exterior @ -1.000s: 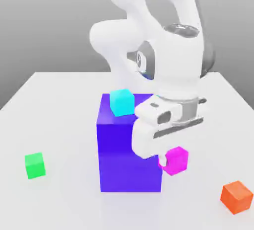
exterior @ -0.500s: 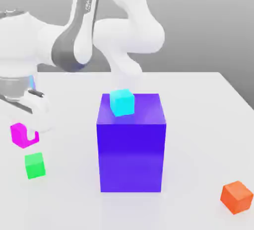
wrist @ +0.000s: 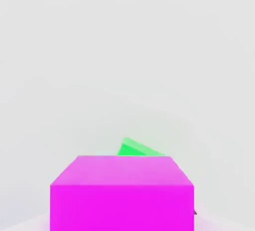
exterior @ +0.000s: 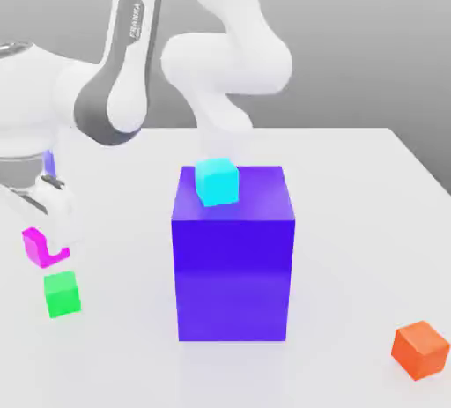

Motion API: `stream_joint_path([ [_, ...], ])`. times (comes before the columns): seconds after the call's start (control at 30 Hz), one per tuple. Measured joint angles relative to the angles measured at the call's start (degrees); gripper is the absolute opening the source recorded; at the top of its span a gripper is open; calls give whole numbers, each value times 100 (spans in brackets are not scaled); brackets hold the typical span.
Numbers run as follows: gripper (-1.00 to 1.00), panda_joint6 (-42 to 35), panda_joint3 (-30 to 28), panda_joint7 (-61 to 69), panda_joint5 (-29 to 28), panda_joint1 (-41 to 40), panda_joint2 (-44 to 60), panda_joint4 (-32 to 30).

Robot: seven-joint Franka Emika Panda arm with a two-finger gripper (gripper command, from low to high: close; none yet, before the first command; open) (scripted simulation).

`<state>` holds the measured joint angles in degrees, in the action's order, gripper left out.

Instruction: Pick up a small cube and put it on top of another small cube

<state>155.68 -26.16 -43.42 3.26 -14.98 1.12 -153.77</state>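
Observation:
The small magenta cube (exterior: 37,246) hangs in the air at the exterior view's left, with my gripper (exterior: 46,248) shut on it. It is a little above the small green cube (exterior: 61,293), which rests on the white table and sits slightly toward the exterior view's right of it. In the hand view the magenta cube (wrist: 121,194) is large and close, and a corner of the green cube (wrist: 136,148) peeks out from behind it.
A tall blue-purple block (exterior: 232,252) stands mid-table with a cyan cube (exterior: 217,181) on its top. An orange cube (exterior: 421,348) lies near the front at the exterior view's right. The white table (exterior: 352,221) spreads around them.
The arm swung from beside the blue-purple block to the exterior view's left, carrying the magenta cube. In the last half second the cube has dropped slightly toward the green cube.

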Motion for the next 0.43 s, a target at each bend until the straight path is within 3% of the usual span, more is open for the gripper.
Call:
stream_joint_path([
  [0.33,-100,724,375,686,962,-209,830,-61],
  [0.37,100,785,426,742,1041,-247,899,-70],
  [0.43,100,785,426,742,1041,-247,899,-70],
])
